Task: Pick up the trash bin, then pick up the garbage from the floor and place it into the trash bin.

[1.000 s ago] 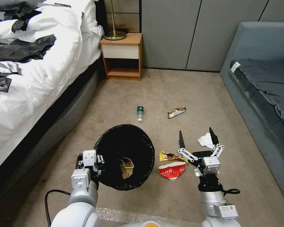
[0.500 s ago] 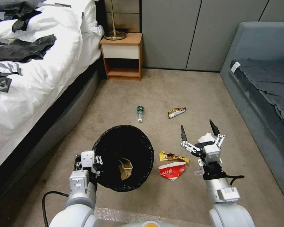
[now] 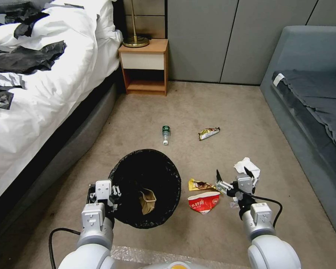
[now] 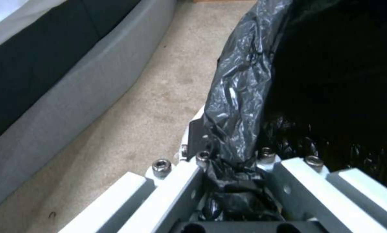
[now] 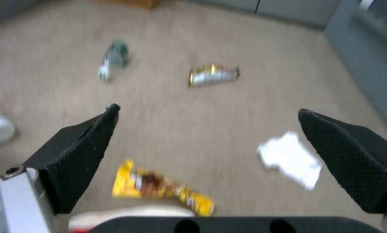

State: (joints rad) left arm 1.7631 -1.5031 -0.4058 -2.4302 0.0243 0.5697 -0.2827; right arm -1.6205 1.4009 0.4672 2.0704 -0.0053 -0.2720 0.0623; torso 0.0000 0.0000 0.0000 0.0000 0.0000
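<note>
The bin (image 3: pixel 145 186) stands at near centre on the floor (image 3: pixel 198 108), its black liner folded over the rim, with a brown paper bag (image 3: pixel 147 200) already inside. The left end effector (image 3: pixel 102 196) is at the bin's near-left rim, its fingers clamped on the liner and rim, as the left wrist view shows.

Just right of the bin lie a yellow wrapper (image 3: pixel 201 184) and, nearer, a red-and-white wrapper (image 3: pixel 203 202). Right of those is the right end effector (image 3: pixel 235 178), fingers wide apart and pointing away from the robot, well above the carpet. It sits between the yellow wrapper on its left and a white tissue (image 3: pixel 246 166) just beyond it on the right. In the right wrist view both pieces lie between the spread fingertips (image 5: pixel 83 152). Farther off are a small bottle (image 3: pixel 165 134) and a foil wrapper (image 3: pixel 208 132), well apart from the arm.

By my reading, the bin step is done and the litter step is in hand, with the right arm lining up on a piece. Which piece it is after cannot be told for sure. The next move calls for dropping onto one thin, flat item, closing firmly against the carpet pile, then carrying it left over the bin's mouth. A flat wrapper may slip from the pinch.
</note>
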